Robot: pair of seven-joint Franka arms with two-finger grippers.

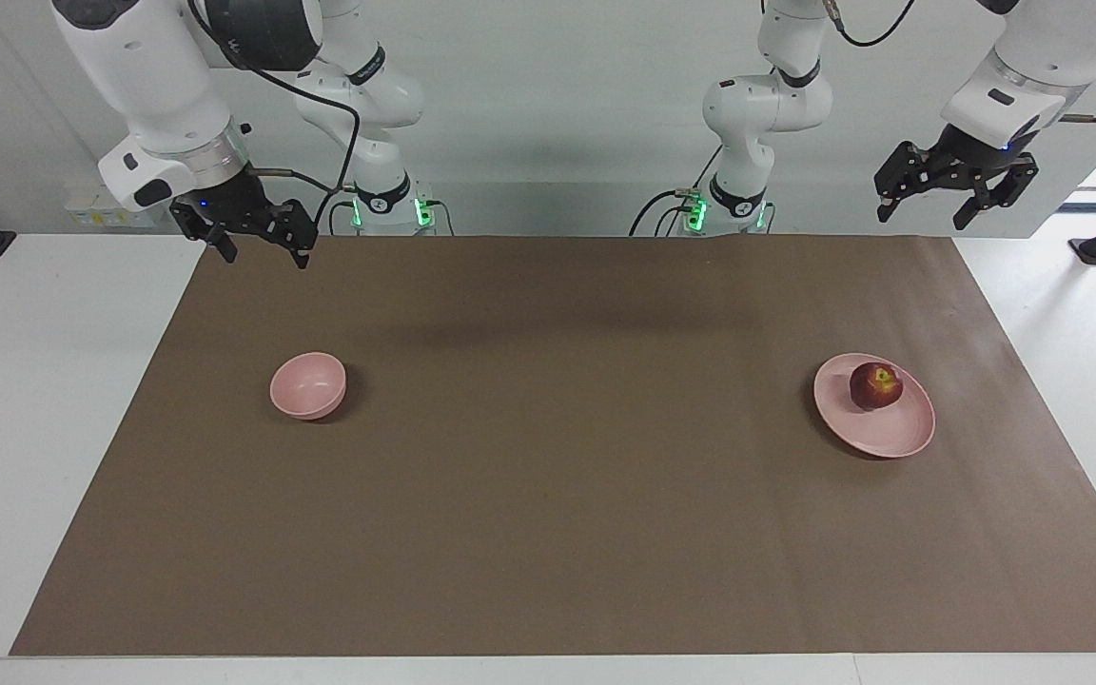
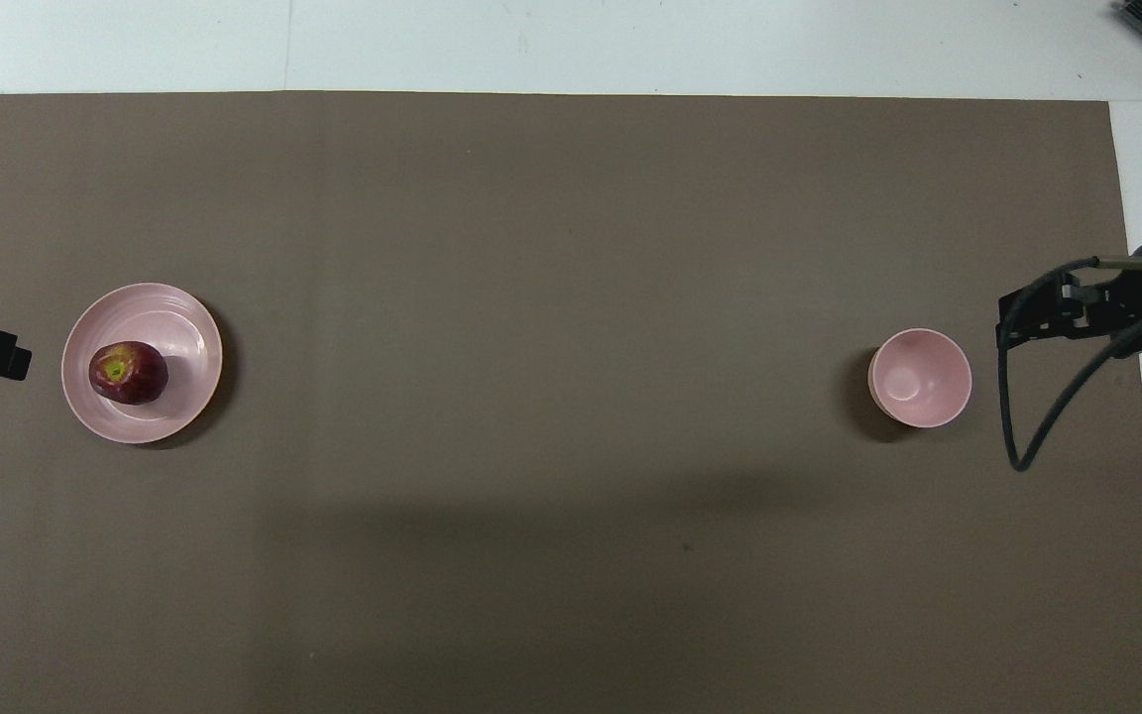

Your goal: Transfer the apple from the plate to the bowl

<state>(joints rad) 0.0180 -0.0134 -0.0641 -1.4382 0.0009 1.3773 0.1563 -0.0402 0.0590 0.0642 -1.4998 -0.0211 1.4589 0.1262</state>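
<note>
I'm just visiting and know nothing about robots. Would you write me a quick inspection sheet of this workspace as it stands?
Surface: brown mat on a white table.
Job's things: dark red apple sits on the pink plate toward the left arm's end; pink bowl stands empty toward the right arm's end.
Clutter: nothing seen.
Grippers: left gripper open, raised over the mat's edge nearest the robots, holding nothing; right gripper open, raised over the mat's short edge at its own end, holding nothing.
Cables: black cable loops from the right gripper's wrist; more run at the arm bases.
Surroundings: white wall, green lights at the arm bases.
</note>
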